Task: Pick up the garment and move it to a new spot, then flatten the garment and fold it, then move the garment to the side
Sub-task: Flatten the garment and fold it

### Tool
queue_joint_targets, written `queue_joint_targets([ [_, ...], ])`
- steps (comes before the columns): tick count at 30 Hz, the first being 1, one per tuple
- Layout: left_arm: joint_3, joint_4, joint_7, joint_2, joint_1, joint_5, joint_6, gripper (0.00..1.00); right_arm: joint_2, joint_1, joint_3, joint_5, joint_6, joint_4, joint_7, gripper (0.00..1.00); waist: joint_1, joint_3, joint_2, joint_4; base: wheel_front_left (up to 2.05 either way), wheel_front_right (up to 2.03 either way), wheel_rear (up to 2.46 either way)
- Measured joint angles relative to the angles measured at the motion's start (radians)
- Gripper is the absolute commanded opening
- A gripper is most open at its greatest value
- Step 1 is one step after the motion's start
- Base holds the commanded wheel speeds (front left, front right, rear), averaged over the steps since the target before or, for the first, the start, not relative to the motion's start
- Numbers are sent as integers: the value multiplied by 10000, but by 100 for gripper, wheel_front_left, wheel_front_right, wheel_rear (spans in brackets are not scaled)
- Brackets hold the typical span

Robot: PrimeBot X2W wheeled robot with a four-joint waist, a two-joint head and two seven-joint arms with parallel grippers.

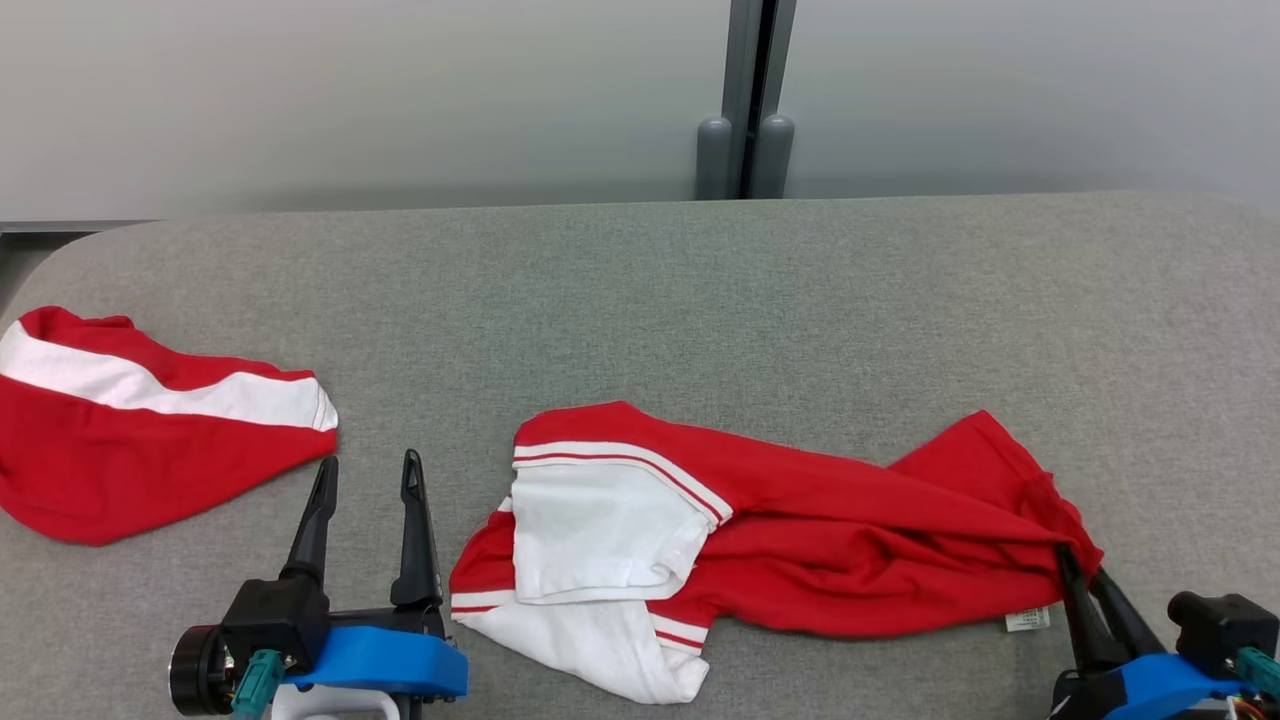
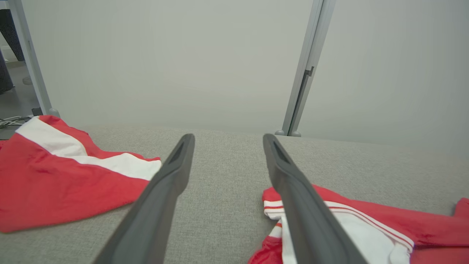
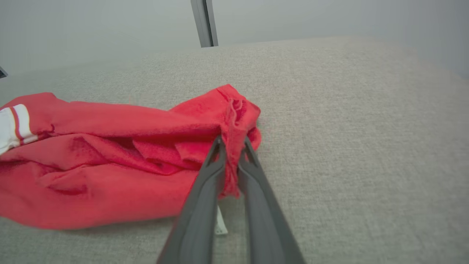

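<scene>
Garment: a red-and-white shirt [image 1: 800, 520] lying crumpled lengthwise on the grey worktop [image 1: 700, 300], near its front edge and between the two grippers. The white sleeves [image 1: 600, 530] are bunched at its left end.
Right gripper: [image 1: 1080, 565] fingers closed on a pinch of red cloth at the garment's right end.
Left gripper: [image 1: 370, 460] fingers spread wide and holding nothing, over bare worktop just beside the garment's left end.
Handling (judged): light, limp knit that is not fragile. It will likely drape and sag from any held point, and a thin pinch could slip free.
Where to hold (judged): hems and corners. A second hold at the sleeve end would let the cloth spread between both arms.
Head view: gives the whole layout, including a second garment [image 1: 130, 440] lying well apart to the left and a white care label [image 1: 1027, 619] just beside the right fingers.
Right wrist view: shows the gathered fold caught between the fingers, a detail too small in the head view.
Left wrist view: shows the bare worktop in the gap between the open fingers, with the striped sleeve edge just beside one of them.
</scene>
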Motion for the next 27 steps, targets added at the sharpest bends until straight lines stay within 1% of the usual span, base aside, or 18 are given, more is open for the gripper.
queue_joint_targets([
  [1,8,-2,0,0,1,0,0,100,38,81,-132,-86,0,-56,-2,100,0,10,0,-15,0,0,0],
  [5,44,-4,0,0,1,6,-19,100,245,173,-556,-418,-2,-504,-2,100,0,24,0,-41,0,0,0],
  [9,109,0,0,0,1,79,-29,100,533,177,-825,-767,-2,-1490,-2,100,0,-3,0,-45,0,0,0],
  [15,180,19,0,0,2,176,-79,100,989,168,-825,-1110,0,-3269,-2,100,0,-53,0,-2,0,0,0],
  [20,263,31,2,0,2,257,-119,100,1220,143,-713,-1296,0,-4351,-2,100,0,-85,0,71,0,0,0],
  [23,295,35,0,0,2,280,-142,100,1325,144,-633,-1530,0,-4602,-2,100,0,-96,0,109,0,0,0],
  [27,313,31,0,0,12,347,-163,100,1415,180,-508,-1557,0,-4468,-2,100,0,-100,0,123,0,0,0],
])
